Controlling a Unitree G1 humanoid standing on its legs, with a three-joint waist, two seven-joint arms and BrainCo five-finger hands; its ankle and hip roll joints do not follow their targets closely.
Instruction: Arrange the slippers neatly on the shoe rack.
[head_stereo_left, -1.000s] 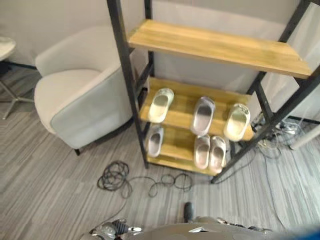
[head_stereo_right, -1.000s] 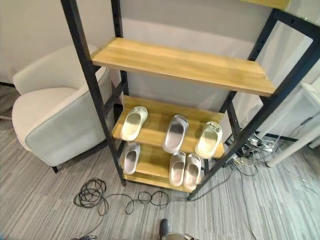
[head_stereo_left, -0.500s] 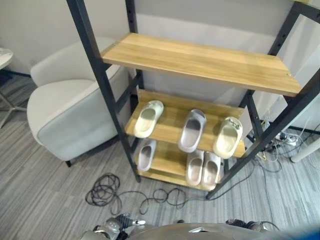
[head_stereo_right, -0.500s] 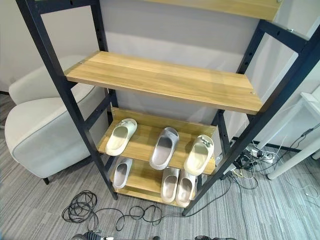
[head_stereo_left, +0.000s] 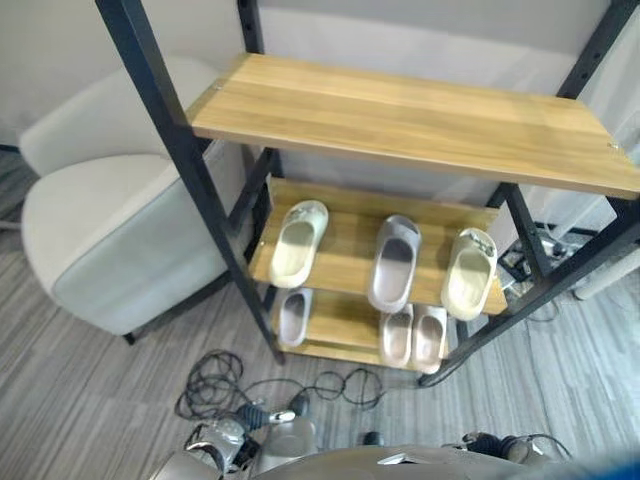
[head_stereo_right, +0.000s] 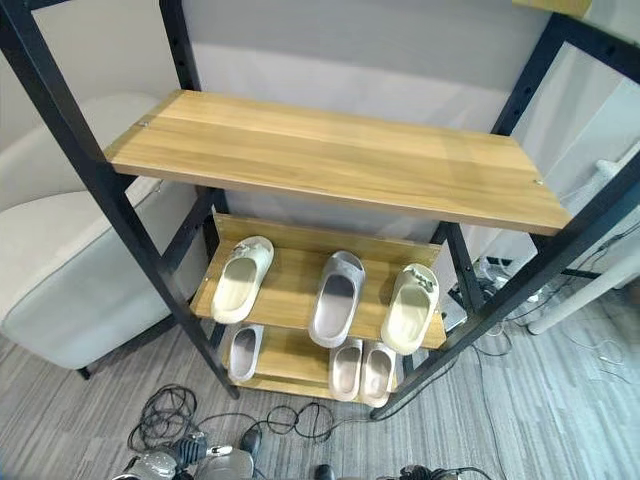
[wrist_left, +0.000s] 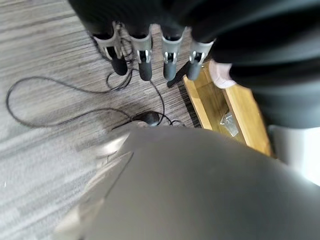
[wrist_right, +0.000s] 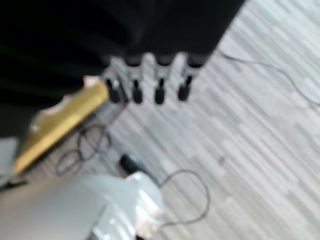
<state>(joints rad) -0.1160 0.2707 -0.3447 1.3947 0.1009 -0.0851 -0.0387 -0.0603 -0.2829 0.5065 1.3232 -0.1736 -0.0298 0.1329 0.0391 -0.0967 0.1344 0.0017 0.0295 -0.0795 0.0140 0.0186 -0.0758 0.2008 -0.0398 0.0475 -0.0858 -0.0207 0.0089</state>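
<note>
The shoe rack (head_stereo_left: 167, 135) has a black frame and wooden shelves. On its middle shelf lie a cream slipper (head_stereo_left: 295, 242) at the left, a grey slipper (head_stereo_left: 394, 263) in the middle and a second cream slipper (head_stereo_left: 468, 272) at the right, all toes inward. The bottom shelf holds a single grey slipper (head_stereo_left: 291, 318) at the left and a pale pair (head_stereo_left: 413, 338) side by side at the right. My left hand (wrist_left: 145, 52) hangs over the floor, fingers straight, holding nothing. My right hand (wrist_right: 159, 82) hangs the same way, open and empty.
A light grey armchair (head_stereo_left: 105, 230) stands close to the rack's left post. A coil of black cable (head_stereo_left: 215, 375) lies on the floor before the rack. More cables and a power strip (head_stereo_left: 545, 248) sit behind its right side. The upper shelf (head_stereo_left: 400, 115) is bare wood.
The whole picture has shifted, so the camera has moved; the rack now sits larger and more central. The slippers lie as before. Both hands stay hanging low.
</note>
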